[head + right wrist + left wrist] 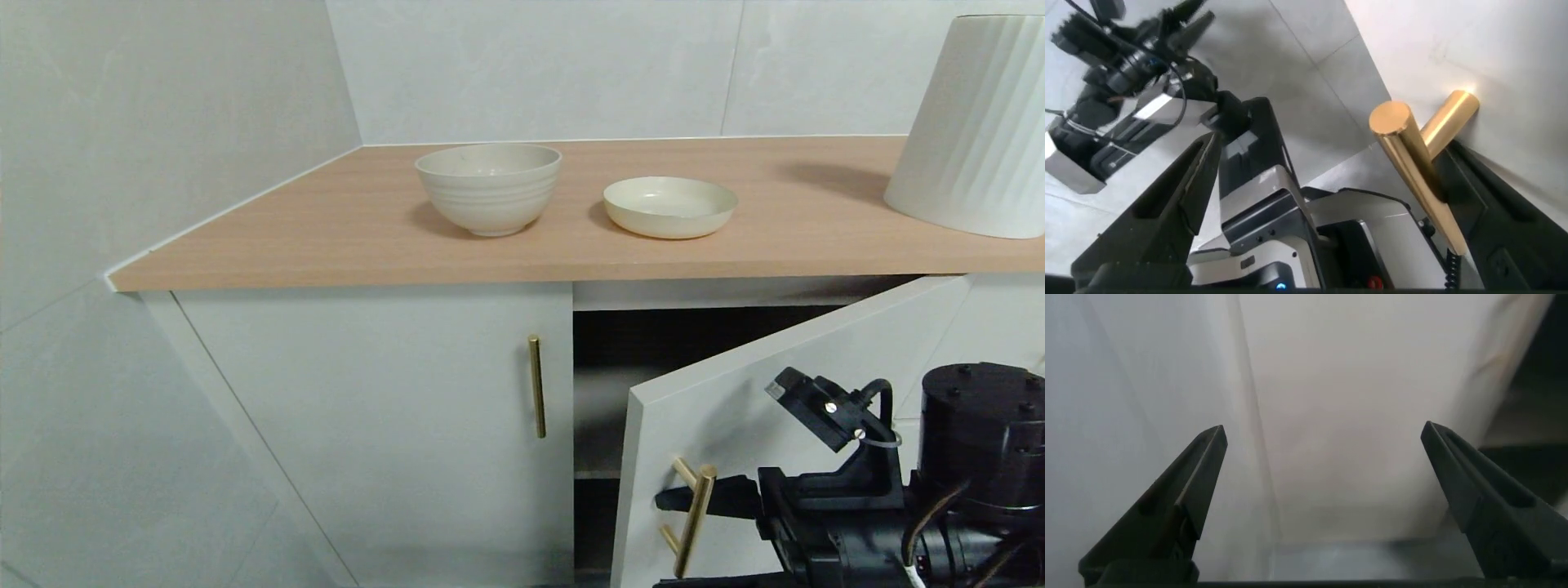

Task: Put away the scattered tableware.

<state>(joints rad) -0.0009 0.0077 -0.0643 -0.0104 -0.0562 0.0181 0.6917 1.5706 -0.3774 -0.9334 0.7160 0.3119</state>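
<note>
A deep cream bowl point(488, 188) and a shallow cream dish point(669, 206) stand side by side on the wooden countertop point(326, 237). Below them, the right cabinet door point(735, 384) hangs partly open. My right gripper point(682, 539) is at its gold handle point(694, 514), open, with one finger on each side of the bar. In the right wrist view the handle point(1413, 163) lies against one finger of my right gripper point(1331, 155), with a wide gap to the other. My left gripper point(1324, 431) is open and holds nothing, close in front of a plain white surface.
A tall ribbed white shade point(980, 122) stands at the counter's right end. The left cabinet door point(367, 425) is closed, with its own gold handle point(535, 385). A shelf point(600, 408) shows in the dark opening behind the open door. Tiled walls close off the left and back.
</note>
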